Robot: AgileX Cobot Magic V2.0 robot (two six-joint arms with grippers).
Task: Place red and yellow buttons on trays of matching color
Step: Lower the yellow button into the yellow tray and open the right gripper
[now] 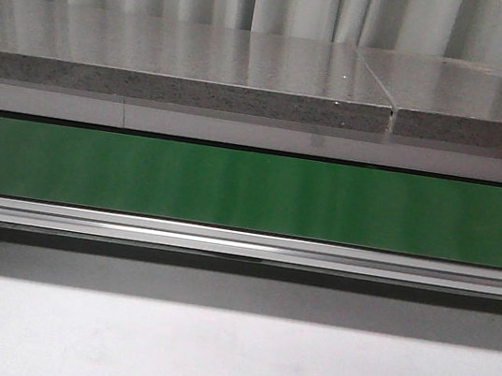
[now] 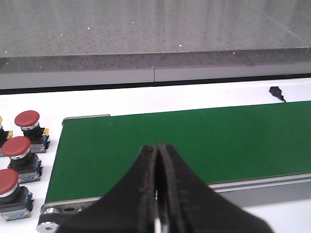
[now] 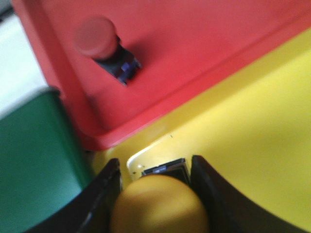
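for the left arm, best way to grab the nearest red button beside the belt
Grip the nearest red button on its dark body just under the domed cap, coming from above with the jaws straddling its sides. It stands upright, and the rounded cap would likely slip. The left gripper is shut, so open it first.

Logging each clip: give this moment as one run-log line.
right gripper: shut on yellow button, over yellow tray | red tray: one red button | left gripper: shut, empty, above green belt
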